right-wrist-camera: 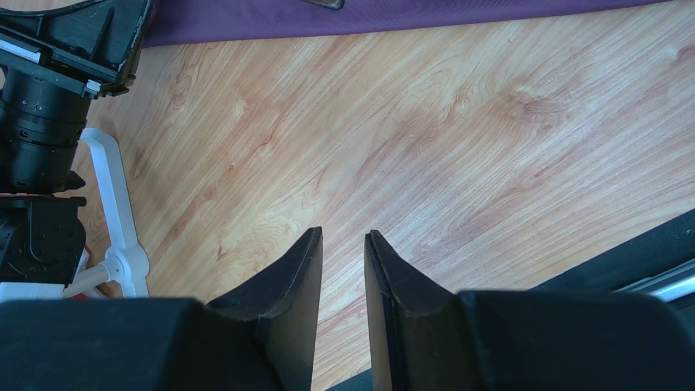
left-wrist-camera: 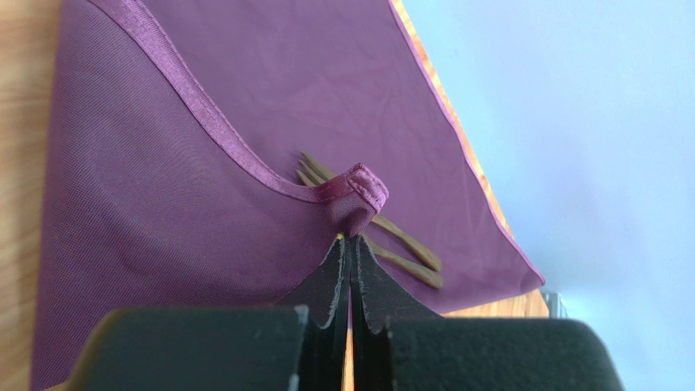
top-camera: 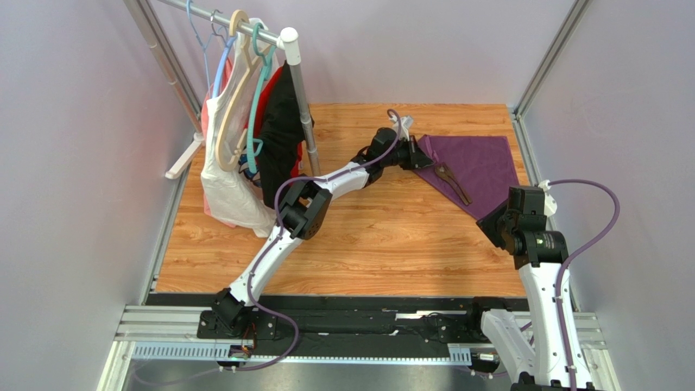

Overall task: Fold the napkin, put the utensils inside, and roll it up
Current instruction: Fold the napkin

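Observation:
The purple napkin (top-camera: 481, 167) lies folded into a triangle at the far right of the wooden table. The dark wooden fork and spoon (top-camera: 451, 182) lie on it, side by side. My left gripper (top-camera: 420, 156) is shut on the napkin's hemmed corner (left-wrist-camera: 356, 195) and holds it lifted over the utensils (left-wrist-camera: 408, 248), partly covering them. My right gripper (right-wrist-camera: 343, 238) is open and empty above bare table, just near of the napkin's edge (right-wrist-camera: 367, 20). In the top view the right gripper (top-camera: 493, 221) sits at the napkin's near tip.
A clothes rack (top-camera: 295, 77) with white, black and red garments on hangers stands at the far left. Its white foot (right-wrist-camera: 118, 244) shows in the right wrist view beside the left arm (right-wrist-camera: 49, 98). A wall borders the table right of the napkin.

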